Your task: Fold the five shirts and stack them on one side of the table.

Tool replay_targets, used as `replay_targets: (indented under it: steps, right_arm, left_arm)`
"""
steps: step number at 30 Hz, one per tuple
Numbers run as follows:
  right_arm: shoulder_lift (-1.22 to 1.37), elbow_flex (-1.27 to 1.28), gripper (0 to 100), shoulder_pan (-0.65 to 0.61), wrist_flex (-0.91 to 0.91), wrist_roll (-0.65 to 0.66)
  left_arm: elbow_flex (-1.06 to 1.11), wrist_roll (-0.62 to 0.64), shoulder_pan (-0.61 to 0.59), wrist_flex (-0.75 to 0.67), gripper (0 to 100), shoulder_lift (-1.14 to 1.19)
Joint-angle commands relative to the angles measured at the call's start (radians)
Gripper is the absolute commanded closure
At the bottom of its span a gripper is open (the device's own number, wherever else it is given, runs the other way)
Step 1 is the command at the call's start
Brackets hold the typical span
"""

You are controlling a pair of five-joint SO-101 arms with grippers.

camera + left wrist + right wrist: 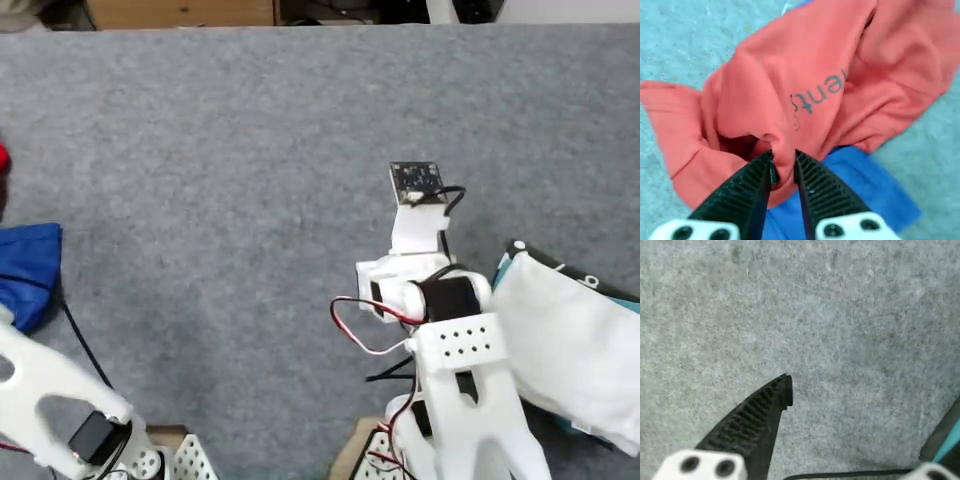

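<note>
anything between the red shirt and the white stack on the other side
Yes: the right arm stands over the table directly beside the white stack, on the side facing the red shirt. The left tool is shut on a fold of that shirt.

Table (250, 120) seen from above, covered edge to edge by a grey, felt-like mat (300, 90). Beyond its far edge, a light wooden panel (180, 12) and a white surface (570, 10) were recorded. The scene was evenly lit.
</note>
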Motion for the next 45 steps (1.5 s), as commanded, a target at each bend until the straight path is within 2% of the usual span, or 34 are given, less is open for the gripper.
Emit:
replay_targets:
  steps: [1, 9, 12, 20, 25, 29, 33, 35, 37, 39, 42, 45]
  right_arm:
    - [-0.021, 0.021, 50.7, -0.013, -0.020, 0.002]
    - [-0.022, 0.047, 50.7, -0.008, -0.025, 0.005]
    - [-0.019, 0.050, 50.7, -0.008, -0.087, 0.005]
    - [-0.016, 0.044, 50.7, -0.008, -0.195, 0.005]
    - [-0.021, 0.042, 50.7, -0.007, -0.189, 0.005]
    - [-0.018, 0.025, 50.7, -0.005, -0.150, 0.005]
    - [-0.016, -0.038, 50.7, -0.005, -0.094, 0.003]
    - [-0.016, -0.061, 50.7, -0.005, -0.089, 0.003]
    - [-0.015, -0.077, 50.7, -0.010, -0.089, 0.005]
    - [-0.015, -0.096, 50.7, -0.013, -0.089, 0.005]
    - [-0.012, -0.143, 50.8, -0.015, -0.054, 0.018]
    - [0.045, -0.229, 50.8, -0.042, 0.015, 0.040]
  left_arm:
    - [-0.043, 0.083, 0.114, 0.014, 98, -0.154]
    - [-0.035, 0.094, 0.500, 0.015, 98, -0.328]
    - [0.058, 0.094, 0.637, 0.015, 98, -0.398]
    - [0.585, 0.114, 0.898, 0.015, 98, -0.753]
    - [0.965, 0.112, 1.068, 0.008, 98, -0.978]
    - [1.198, 0.112, 1.166, -0.049, 98, -1.056]
    - [1.316, 0.141, 1.186, -0.061, 97, -1.106]
    - [1.335, 0.230, 1.180, -0.014, 89, -1.129]
    - [1.353, 0.333, 1.157, 0.014, 76, -1.150]
    - [1.359, 0.391, 1.076, 0.012, 67, -1.199]
    - [1.350, 0.347, 0.927, 0.012, 67, -1.303]
    - [1.355, 0.278, 0.713, 0.011, 68, -1.392]
